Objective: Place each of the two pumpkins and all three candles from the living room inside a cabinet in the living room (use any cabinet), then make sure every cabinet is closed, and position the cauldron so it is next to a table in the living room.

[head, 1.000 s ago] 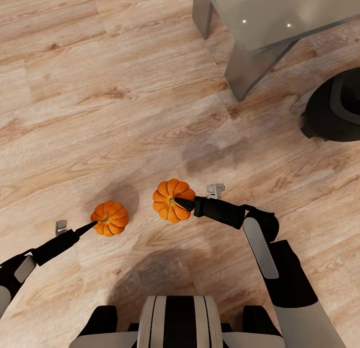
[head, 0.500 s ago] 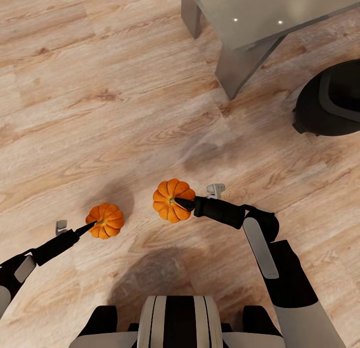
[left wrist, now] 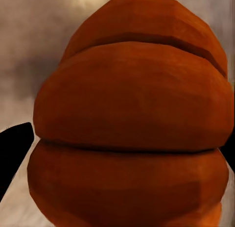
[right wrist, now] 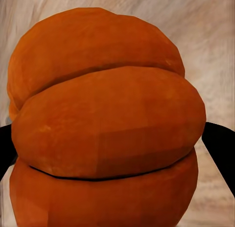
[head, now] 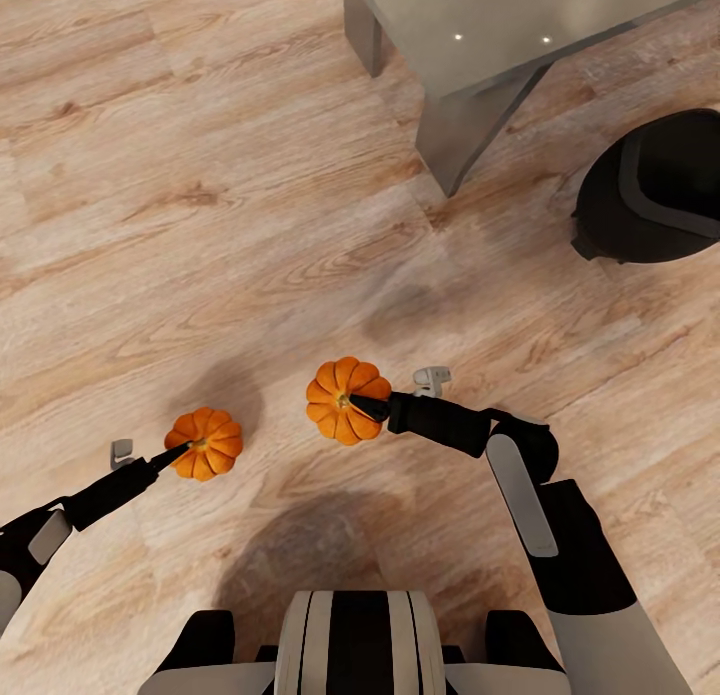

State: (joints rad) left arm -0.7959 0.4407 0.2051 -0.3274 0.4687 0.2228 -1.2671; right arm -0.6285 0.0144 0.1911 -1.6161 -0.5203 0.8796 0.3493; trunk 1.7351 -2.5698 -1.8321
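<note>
Nearest the robot's trunk in the head view, both arms reach forward and low over the wood floor [head: 200, 225], each ending at a pumpkin. The right arm bends at the elbow and points its black forearm inward, so the right gripper [head: 362, 406] sits at the top of the larger pumpkin [head: 335, 380]. In the right wrist view the ribbed orange body [right wrist: 105, 134] lies between two dark fingers [right wrist: 221, 148], one at each flank, the jaws spread about as wide as the fruit and closed against it.

The left arm stretches out straighter, and the left gripper [head: 178, 453] meets the near side of the smaller pumpkin [head: 210, 440]. The left wrist view shows that pumpkin [left wrist: 129, 134] up close, with a black finger [left wrist: 12, 148] at one side (the other barely shows at the far edge), so it too is clasped.

No writing or label can be read anywhere.

Farther off, a grey table [head: 480, 35] stands on slab legs, and the black cauldron [head: 655, 190] sits on the floor just beside it, well apart from both pumpkins.
</note>
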